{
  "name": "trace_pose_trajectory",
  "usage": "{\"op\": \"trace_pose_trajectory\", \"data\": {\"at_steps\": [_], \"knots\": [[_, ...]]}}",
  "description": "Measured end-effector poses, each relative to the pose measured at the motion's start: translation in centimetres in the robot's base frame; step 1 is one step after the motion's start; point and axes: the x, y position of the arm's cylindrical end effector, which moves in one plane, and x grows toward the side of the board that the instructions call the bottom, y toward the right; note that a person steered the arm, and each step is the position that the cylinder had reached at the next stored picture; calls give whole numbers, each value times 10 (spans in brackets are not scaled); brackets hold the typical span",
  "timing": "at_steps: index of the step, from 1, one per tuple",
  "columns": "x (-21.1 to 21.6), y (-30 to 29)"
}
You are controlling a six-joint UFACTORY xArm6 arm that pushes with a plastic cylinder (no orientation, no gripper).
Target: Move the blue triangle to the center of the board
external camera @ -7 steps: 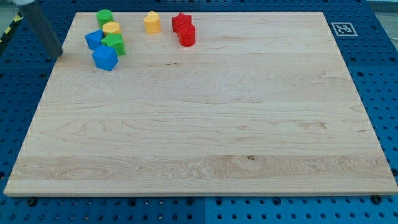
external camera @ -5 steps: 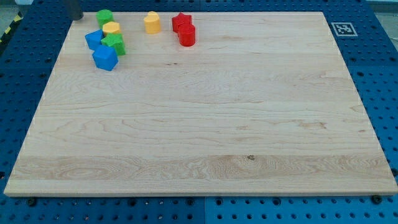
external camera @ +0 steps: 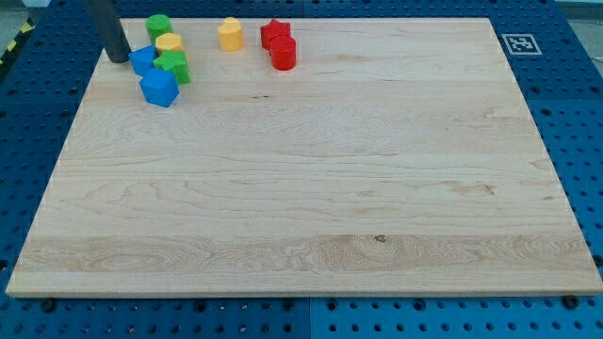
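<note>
My rod comes down from the far left corner of the view, nearly upright, and my tip (external camera: 118, 59) rests on the wooden board (external camera: 311, 188) close to its far left corner. I carry no pincer, only this bare rod, so there is nothing to clench or release and I hold nothing.

My tip sits just to the left of a small blue block (external camera: 142, 59), very close to it; I cannot tell whether the two touch. This blue block looks like the triangle, though its shape is hard to make out. It lies in the far left part of the board, well apart from the board's middle.

Just right of it a green block (external camera: 173, 66) presses against it, with a yellow block (external camera: 169, 42) behind that and another green block (external camera: 158, 25) farther back. A blue cube (external camera: 159, 88) lies just nearer than the cluster.

Farther right along the far edge stands a second yellow block (external camera: 230, 34), and beyond it a red star (external camera: 274, 33) touching a red block (external camera: 284, 54).
</note>
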Motion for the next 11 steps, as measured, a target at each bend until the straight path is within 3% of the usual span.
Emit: {"op": "trace_pose_trajectory", "data": {"at_steps": [3, 7, 9, 11], "knots": [[24, 14], [57, 75], [79, 128], [88, 218]]}}
